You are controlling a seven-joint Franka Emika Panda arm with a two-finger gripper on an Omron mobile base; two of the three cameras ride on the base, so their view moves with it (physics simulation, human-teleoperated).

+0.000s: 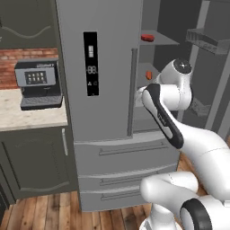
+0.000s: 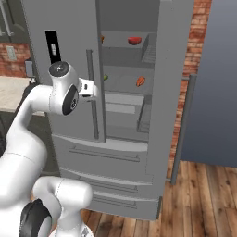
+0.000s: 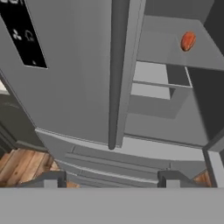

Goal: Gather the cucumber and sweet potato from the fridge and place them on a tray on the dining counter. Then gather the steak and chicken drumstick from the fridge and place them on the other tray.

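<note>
The fridge's (image 1: 103, 58) right door is swung open and its left door is closed. On the top shelf lies the red steak (image 2: 134, 40) (image 1: 147, 37). The orange sweet potato (image 2: 140, 82) (image 1: 148, 75) (image 3: 188, 41) rests on the middle shelf, with the green cucumber (image 2: 105, 77) left of it by the door edge. A small orange bit (image 2: 102, 39) on the top shelf may be the chicken drumstick. My gripper (image 2: 89, 89) (image 3: 111, 180) is open and empty, just in front of the left door's handle (image 3: 117, 74). The trays and dining counter are out of view.
A coffee machine (image 1: 38, 84) stands on the counter (image 1: 27, 117) left of the fridge. The open fridge door (image 2: 210, 83) stands at the right with shelf bins (image 1: 207, 41). Freezer drawers (image 1: 128, 155) sit below, above a wooden floor (image 2: 203, 199).
</note>
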